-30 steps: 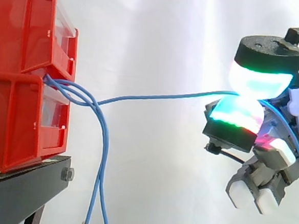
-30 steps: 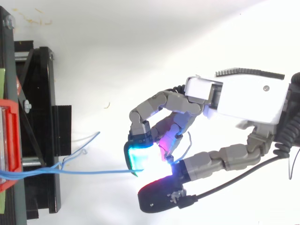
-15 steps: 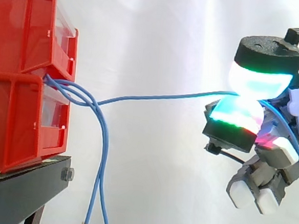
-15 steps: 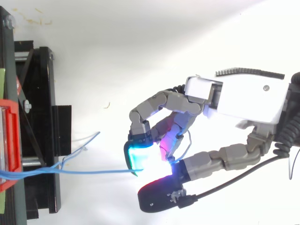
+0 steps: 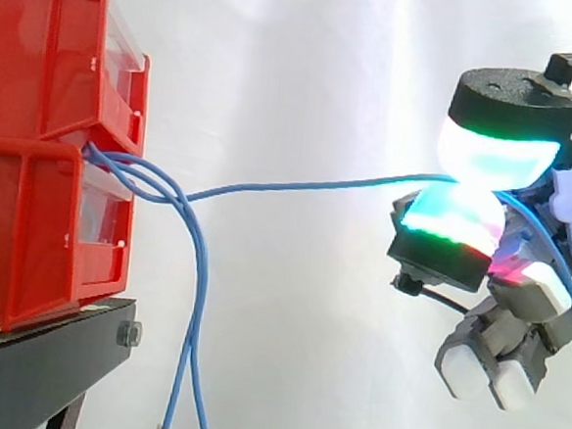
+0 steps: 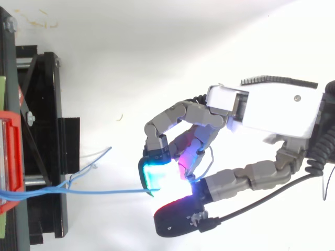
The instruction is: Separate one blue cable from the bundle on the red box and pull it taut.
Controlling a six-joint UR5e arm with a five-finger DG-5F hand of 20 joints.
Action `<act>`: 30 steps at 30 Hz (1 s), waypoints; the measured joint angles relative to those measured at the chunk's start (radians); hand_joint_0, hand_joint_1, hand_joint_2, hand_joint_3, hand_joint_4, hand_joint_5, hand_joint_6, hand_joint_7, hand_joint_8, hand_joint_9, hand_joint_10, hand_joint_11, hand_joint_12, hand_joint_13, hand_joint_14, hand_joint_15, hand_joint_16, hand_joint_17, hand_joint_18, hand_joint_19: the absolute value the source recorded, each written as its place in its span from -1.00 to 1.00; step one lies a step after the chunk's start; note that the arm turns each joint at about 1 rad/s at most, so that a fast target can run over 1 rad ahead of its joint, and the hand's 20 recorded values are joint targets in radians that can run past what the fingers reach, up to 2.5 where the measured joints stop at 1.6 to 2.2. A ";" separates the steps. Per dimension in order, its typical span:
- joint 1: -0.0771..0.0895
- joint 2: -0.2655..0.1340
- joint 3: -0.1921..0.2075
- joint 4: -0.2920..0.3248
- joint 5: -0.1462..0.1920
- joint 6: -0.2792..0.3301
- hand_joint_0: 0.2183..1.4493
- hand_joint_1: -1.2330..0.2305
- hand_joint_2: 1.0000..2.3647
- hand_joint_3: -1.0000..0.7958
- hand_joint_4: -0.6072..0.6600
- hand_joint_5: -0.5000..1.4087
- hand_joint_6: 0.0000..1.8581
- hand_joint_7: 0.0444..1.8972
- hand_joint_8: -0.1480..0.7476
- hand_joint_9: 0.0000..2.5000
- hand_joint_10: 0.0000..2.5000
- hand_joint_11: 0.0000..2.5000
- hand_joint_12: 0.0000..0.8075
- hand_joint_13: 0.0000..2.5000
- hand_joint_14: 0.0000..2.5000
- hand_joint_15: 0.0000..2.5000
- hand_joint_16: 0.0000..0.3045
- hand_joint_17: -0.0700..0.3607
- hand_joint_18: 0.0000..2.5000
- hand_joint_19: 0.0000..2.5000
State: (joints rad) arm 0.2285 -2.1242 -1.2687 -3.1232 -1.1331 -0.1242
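Note:
One thin blue cable runs from the gap between the two stacked red bins rightward to my hand. The hand's thumb and a finger pinch it between glowing green and white pads. The cable line is nearly straight, with a slight sag near the bins. The other blue cables of the bundle leave the same gap and hang down in front of the black stand. Behind the pinch, the cable's tail drops down the right side past the curled fingers.
The red bins rest on a black stand at the left. A white curtain forms the background. Seen from above, loose cable ends lie by the stand's edge.

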 measured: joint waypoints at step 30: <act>0.000 0.000 0.000 0.000 0.000 0.000 -0.27 -0.46 -1.00 0.13 -0.29 -0.62 -0.02 0.33 0.21 -0.01 -0.99 -0.47 0.09 -0.30 -0.99 -0.73 -0.64 -0.11 -0.33 -0.68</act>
State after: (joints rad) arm 0.2286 -2.1238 -1.2689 -3.1232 -1.1330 -0.1243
